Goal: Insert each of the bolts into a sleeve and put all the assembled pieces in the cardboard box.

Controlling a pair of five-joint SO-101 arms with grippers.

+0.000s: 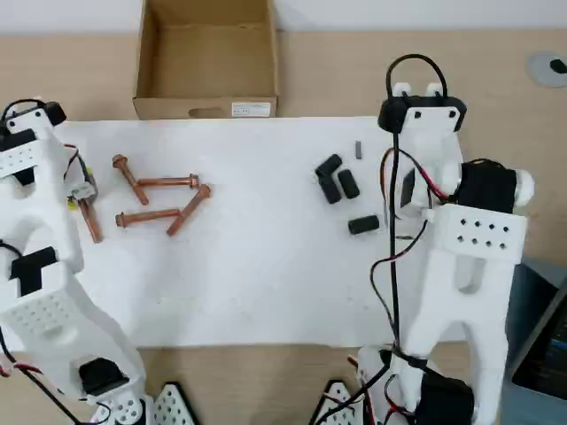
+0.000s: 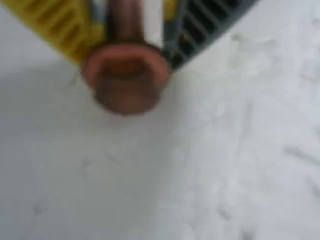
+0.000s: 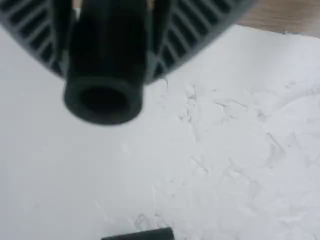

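Note:
My left gripper is shut on a copper bolt, whose head points out just above the white mat; in the high view this bolt hangs at the mat's left edge under the left gripper. Several loose bolts lie just right of it. My right gripper is shut on a black sleeve with its open bore facing out, low over the mat. From above, the right gripper is at the mat's right side, beside several loose sleeves. The cardboard box stands open at the back.
A white mat covers the table's middle, with bare room between the bolts and sleeves. One loose sleeve lies close to the right gripper. A small grey piece lies near the sleeves. Cables hang along the right arm.

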